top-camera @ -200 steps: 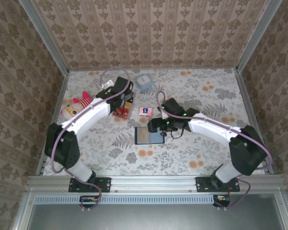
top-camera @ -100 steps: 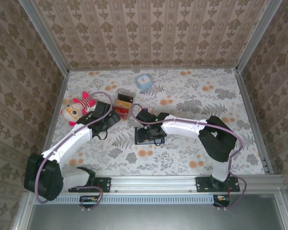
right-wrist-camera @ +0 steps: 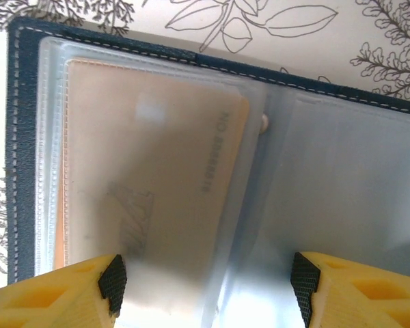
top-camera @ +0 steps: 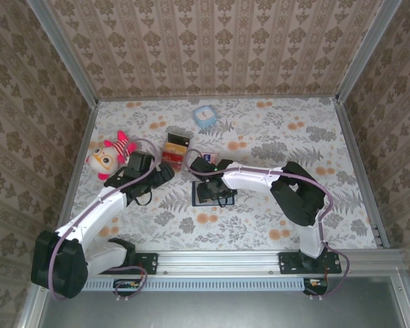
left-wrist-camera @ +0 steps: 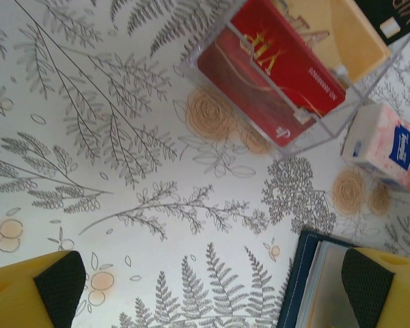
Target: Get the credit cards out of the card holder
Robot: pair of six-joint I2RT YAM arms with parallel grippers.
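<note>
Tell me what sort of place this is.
Probably a staged robot test cell, not a home: wallpapered panels in an aluminium frame, a floral-print tabletop, and the left arm and right arm bolted to a rail.

A white table cover (top-camera: 273, 137) printed with grey ferns and orange blossoms lies between walls (top-camera: 212, 48) of beige-and-brown damask stripes. The navy card holder (right-wrist-camera: 342, 178), stitched in a pale thread, shows a tan-orange card (right-wrist-camera: 150, 184) behind cloudy plastic. A red card (left-wrist-camera: 270, 65) with gold lettering stands in a clear box (left-wrist-camera: 355, 96), with a pink-and-white packet (left-wrist-camera: 384, 148) bearing a blue label and a pink-and-white plush toy (top-camera: 108, 156). The right gripper (right-wrist-camera: 208, 280) is yellow with black pads.
</note>
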